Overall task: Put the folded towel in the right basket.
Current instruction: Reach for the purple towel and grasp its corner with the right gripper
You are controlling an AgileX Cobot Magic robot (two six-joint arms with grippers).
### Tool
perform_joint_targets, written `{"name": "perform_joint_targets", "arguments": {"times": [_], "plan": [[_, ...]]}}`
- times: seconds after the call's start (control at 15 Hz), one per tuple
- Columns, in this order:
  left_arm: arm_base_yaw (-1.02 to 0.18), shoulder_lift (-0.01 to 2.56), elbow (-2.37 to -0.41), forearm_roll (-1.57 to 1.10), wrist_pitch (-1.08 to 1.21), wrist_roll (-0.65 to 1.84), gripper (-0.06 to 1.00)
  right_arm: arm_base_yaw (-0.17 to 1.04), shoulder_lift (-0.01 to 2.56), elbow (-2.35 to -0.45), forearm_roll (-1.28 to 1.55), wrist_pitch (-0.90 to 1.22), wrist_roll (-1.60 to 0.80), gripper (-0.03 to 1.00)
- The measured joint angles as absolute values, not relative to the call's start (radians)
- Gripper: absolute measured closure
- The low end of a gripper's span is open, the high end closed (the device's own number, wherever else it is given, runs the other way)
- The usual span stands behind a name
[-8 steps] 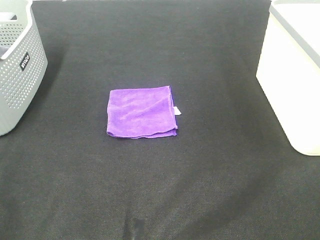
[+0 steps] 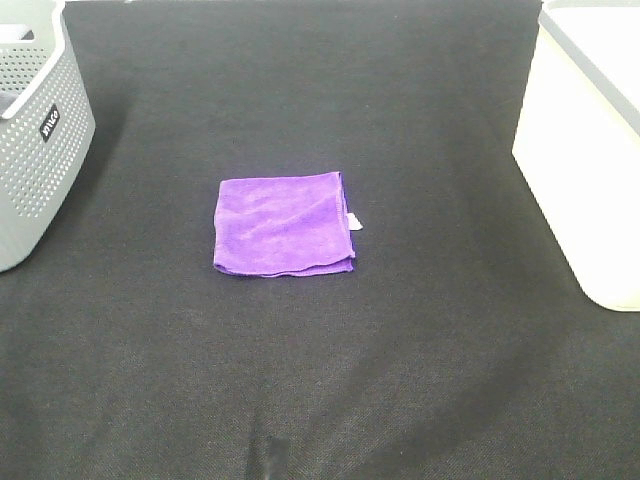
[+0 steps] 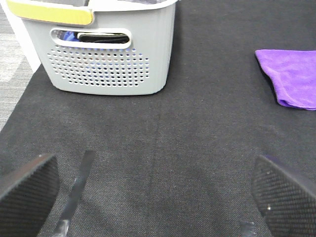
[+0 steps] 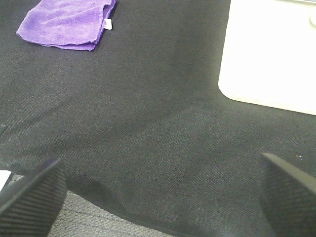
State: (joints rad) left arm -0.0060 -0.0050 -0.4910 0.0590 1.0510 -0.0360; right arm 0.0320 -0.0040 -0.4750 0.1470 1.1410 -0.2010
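Note:
A folded purple towel [image 2: 284,224] lies flat in the middle of the black table; it also shows in the left wrist view [image 3: 291,76] and the right wrist view [image 4: 66,22]. The white right basket [image 2: 590,150] stands at the table's right edge, also in the right wrist view [image 4: 269,54]. Neither arm shows in the exterior high view. My left gripper [image 3: 158,195] is open and empty, well short of the towel. My right gripper [image 4: 160,195] is open and empty over the table's near edge, away from towel and basket.
A grey perforated basket [image 2: 35,130] stands at the left edge; in the left wrist view [image 3: 106,54] it holds dark and blue items. The black mat's near edge and grey floor [image 4: 89,219] show in the right wrist view.

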Motion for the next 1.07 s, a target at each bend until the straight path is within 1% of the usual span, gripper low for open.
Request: {"name": "perform_joint_targets", "arguments": {"times": [1.07], "plan": [[-0.006, -0.005, -0.491, 0.059, 1.051, -0.036, -0.04, 0.032, -0.004, -0.475, 0.147, 1.141, -0.201, -0.02]]}}
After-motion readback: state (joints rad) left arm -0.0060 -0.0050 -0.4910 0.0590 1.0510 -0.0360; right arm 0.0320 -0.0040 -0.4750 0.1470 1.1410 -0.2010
